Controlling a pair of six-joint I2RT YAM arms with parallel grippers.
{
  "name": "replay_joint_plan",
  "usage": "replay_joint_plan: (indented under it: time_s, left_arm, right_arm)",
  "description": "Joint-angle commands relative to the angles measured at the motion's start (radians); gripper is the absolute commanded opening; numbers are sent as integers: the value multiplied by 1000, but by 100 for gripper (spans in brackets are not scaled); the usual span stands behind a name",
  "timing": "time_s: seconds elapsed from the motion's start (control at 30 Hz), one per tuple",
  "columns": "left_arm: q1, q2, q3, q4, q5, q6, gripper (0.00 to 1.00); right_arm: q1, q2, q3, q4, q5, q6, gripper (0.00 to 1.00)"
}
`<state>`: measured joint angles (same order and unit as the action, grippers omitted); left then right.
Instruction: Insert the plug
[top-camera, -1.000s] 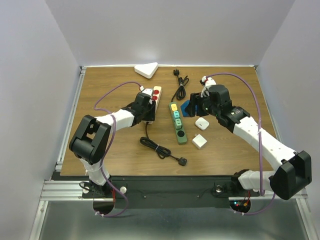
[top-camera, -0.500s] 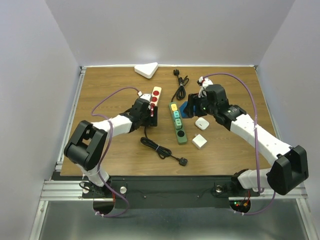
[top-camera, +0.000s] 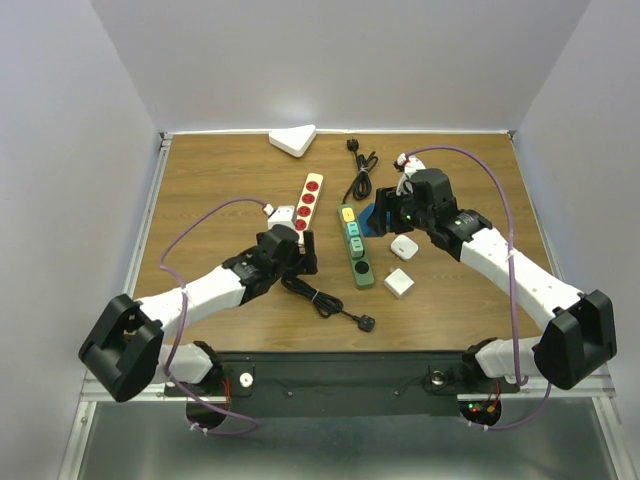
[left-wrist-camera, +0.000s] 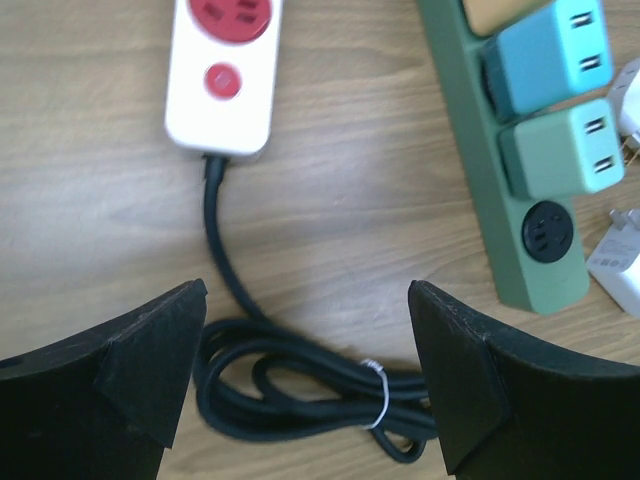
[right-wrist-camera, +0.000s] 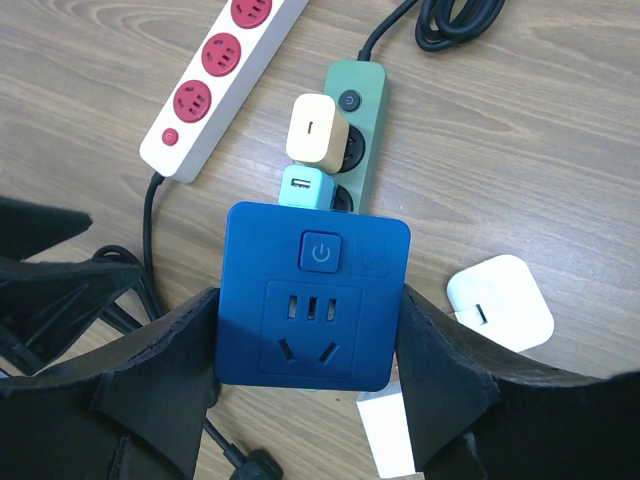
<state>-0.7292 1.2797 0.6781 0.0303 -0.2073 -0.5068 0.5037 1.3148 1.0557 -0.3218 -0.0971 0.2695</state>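
Blue is the plug block, and my right claw is clamped on its two sides. The green power strip lies just ahead of that claw, and the plug is not in it yet. My left claw is wide apart and holds nothing. The tied-up black cord lies under it. The white strip with red sockets is just ahead.

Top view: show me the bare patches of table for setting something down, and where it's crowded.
Bare wood lies left of the white triangle and the red-socket strip, and along the near edge between the coiled cord and the right arm. Crowded mid-table: green strip, white adapters, blue adapter.
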Motion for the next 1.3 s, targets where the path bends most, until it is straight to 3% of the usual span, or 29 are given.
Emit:
replay_joint_plan:
  time_s: [0.0, 0.4, 0.57, 0.73, 0.93, 1.03, 1.07, 1.17, 1.27]
  left_arm:
    - [-21, -98, -63, -29, -66, -107, 93]
    - [-39, -91, -153, 16, 86, -176, 93]
    - [-44, -63, -161, 37, 103, -177, 86]
    - [-70, -92, -178, 63, 100, -174, 86]
    - [-90, 38, -189, 147, 201, -185, 68]
    - [-107, 66, -177, 169, 203, -188, 48]
    - [-108, 70, -172, 172, 203, -190, 34]
    - [-114, 84, -150, 207, 258, -200, 16]
    - [-130, 130, -114, 272, 290, -216, 9]
  right_arm:
    - [2, -45, 4, 55, -4, 10, 0]
    - [2, -43, -3, 55, -18, 10, 1]
    - [2, -54, -10, 53, -13, 7, 0]
    - [4, -63, -22, 55, 2, 8, 0]
    - [2, -77, -25, 53, 8, 17, 1]
    - [2, -95, -28, 53, 26, 17, 0]
    - [2, -101, -28, 52, 31, 17, 0]
    - [4, -117, -26, 43, 62, 19, 0]
    - [2, -115, -16, 14, 123, 25, 0]
